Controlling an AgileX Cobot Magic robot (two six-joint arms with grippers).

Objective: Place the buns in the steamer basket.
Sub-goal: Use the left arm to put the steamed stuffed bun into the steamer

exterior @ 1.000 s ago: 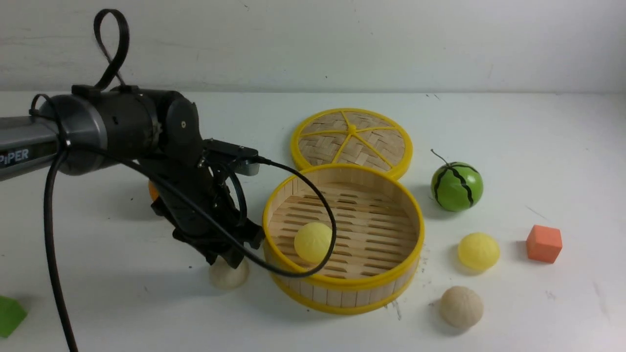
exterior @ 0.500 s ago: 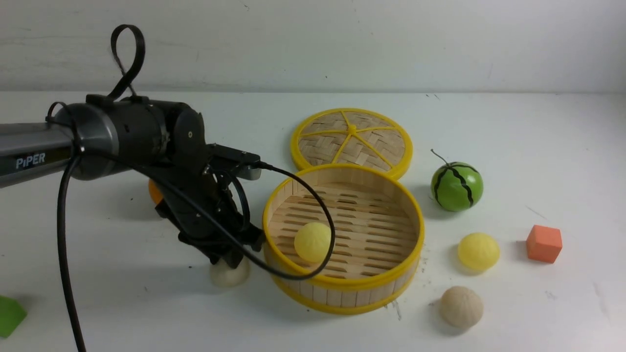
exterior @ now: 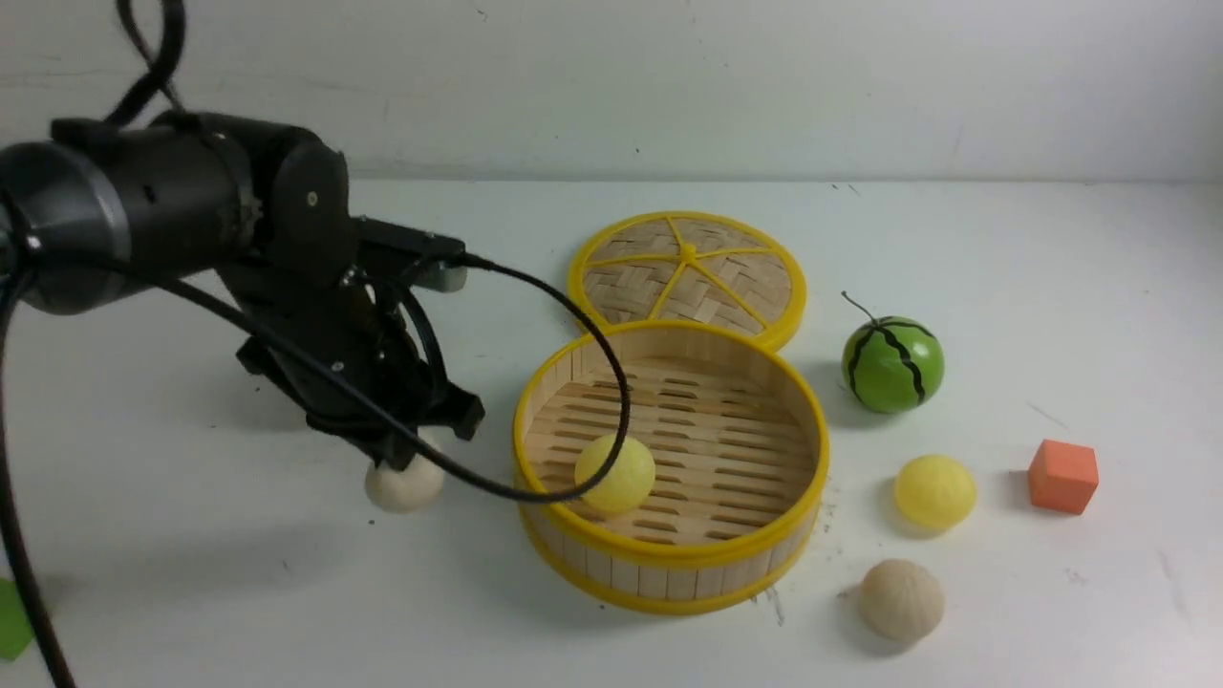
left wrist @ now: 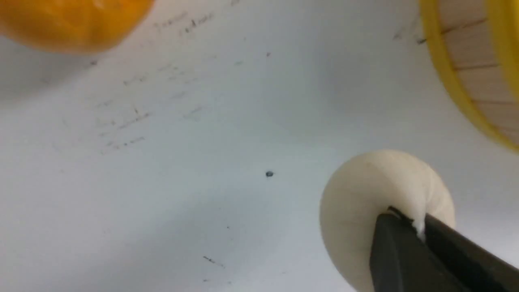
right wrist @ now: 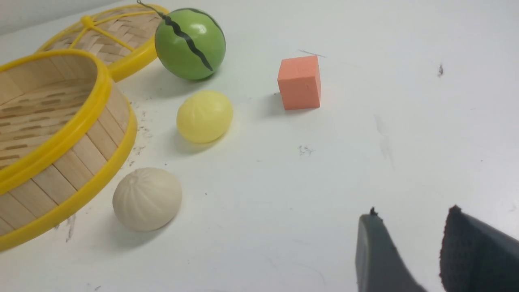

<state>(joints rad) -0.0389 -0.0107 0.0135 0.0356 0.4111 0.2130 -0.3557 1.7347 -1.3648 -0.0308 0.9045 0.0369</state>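
My left gripper (left wrist: 419, 227) is pressed together on the white bun (left wrist: 365, 194), its dark tips biting a fold of the soft top. The bun is clear of the table (exterior: 239, 592). It hangs just left of the steamer basket (exterior: 669, 573), outside the wall and not touching it.

My black cable (exterior: 626, 411) loops over the basket's near-left rim and passes in front of the yellow bun inside (exterior: 616, 475), which lies on the slats close to that rim. The woven lid (exterior: 688, 268) lies flat just behind the basket. To the right of the basket are the watermelon ball (exterior: 892, 365), the loose yellow bun (exterior: 934, 490), the beige bun (exterior: 900, 599) nearest me, and the orange cube (exterior: 1062, 476) farthest out. A green scrap (exterior: 11, 619) shows at the left edge.

My left arm (exterior: 172, 220) reaches in from the left, with its wrist bent steeply so the jaws point down at the table.

Only the left wrist view shows the tangerine (left wrist: 73, 20), well apart from the pinched bun; in the front view my arm covers it. My right gripper (right wrist: 409, 251) appears only in its own wrist view. Its fingers are spread with nothing between them, over bare table and well apart from the beige bun and the cube.
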